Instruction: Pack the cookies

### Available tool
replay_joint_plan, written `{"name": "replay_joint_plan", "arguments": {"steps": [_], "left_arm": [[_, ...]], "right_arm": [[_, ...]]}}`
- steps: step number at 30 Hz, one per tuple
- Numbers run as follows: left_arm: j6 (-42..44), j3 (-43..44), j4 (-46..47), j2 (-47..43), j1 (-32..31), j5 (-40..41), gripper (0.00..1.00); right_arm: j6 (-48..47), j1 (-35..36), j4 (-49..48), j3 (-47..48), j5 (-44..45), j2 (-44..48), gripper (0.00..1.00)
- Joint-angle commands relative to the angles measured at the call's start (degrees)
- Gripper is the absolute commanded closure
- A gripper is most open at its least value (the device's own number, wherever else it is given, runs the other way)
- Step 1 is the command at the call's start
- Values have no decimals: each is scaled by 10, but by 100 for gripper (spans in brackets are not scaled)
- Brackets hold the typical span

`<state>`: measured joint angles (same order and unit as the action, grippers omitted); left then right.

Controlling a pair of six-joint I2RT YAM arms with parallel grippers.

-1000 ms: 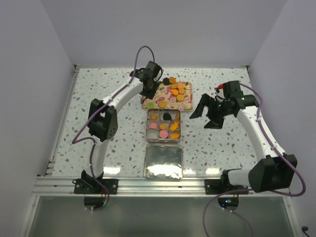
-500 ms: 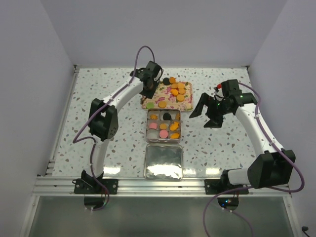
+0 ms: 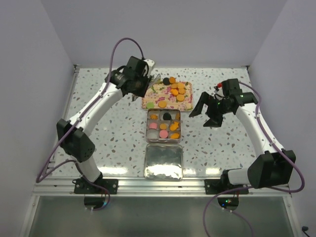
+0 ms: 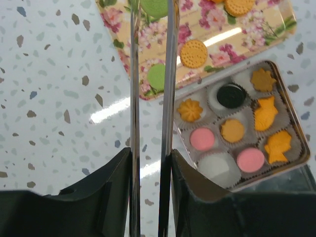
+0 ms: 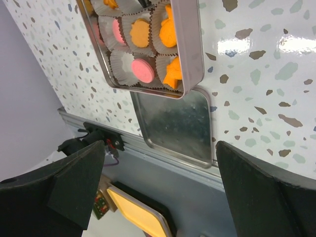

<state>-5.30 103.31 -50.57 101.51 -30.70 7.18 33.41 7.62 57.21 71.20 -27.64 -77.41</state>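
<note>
Several orange cookies (image 3: 177, 90) and a green one (image 3: 149, 104) lie on the floral tray (image 3: 168, 99). More cookies (image 4: 232, 130) sit in paper cups in the open tin (image 3: 147, 126). My left gripper (image 3: 148, 79) hangs above the tray's far left corner, shut on metal tongs (image 4: 169, 98). In the left wrist view (image 4: 150, 163) a green cookie (image 4: 154, 6) shows between the tongs' tips; I cannot tell whether it is pinched. My right gripper (image 3: 206, 114) is wide open and empty, right of the tin; it also shows in the right wrist view (image 5: 163, 197).
The tin's lid (image 3: 163, 161) lies upside down in front of the tin, near the table's front rail (image 3: 158, 185). The tin (image 5: 190, 44) and lid (image 5: 177, 123) also show in the right wrist view. White walls enclose the table on three sides.
My left arm has swung its elbow out to the left and raised the gripper above the tray's corner. The right gripper has barely shifted.
</note>
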Motion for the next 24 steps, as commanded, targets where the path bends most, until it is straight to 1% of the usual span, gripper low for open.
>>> {"name": "replay_joint_plan", "arguments": {"steps": [1, 2, 3, 5, 6, 9, 10, 12, 15, 19, 22, 24], "left_arm": [[-13, -82, -10, -78, -31, -18, 70], [-17, -99, -16, -93, -44, -16, 71], [-29, -137, -25, -125, -51, -14, 72], [-43, -172, -34, -157, -65, -17, 74], [-55, -207, -37, -189, -75, -21, 74], [-73, -257, -39, -243, -96, -45, 74], [-87, -287, -41, -253, -100, -51, 74], [-101, -318, -50, -279, -107, -57, 74], [-119, -346, -57, -308, -112, -64, 75], [-118, -369, -68, -327, -115, -69, 75], [-112, -385, -71, -341, -118, -92, 75], [-110, -391, -81, -347, -121, -84, 74]], "right_arm": [[8, 3, -6, 10, -22, 20, 1], [10, 2, -8, 4, -23, 23, 1], [10, 2, -7, 1, -24, 26, 1], [14, 2, -8, -7, -26, 37, 1], [14, 2, -7, -14, -26, 42, 1], [16, 2, -7, -30, -26, 59, 1], [16, 3, -6, -34, -26, 61, 1], [16, 3, -5, -49, -26, 73, 1], [19, 2, -5, -66, -29, 88, 1], [20, 2, 0, -77, -28, 105, 1], [17, 3, 10, -82, -23, 116, 1], [15, 3, 13, -86, -22, 120, 1]]}}
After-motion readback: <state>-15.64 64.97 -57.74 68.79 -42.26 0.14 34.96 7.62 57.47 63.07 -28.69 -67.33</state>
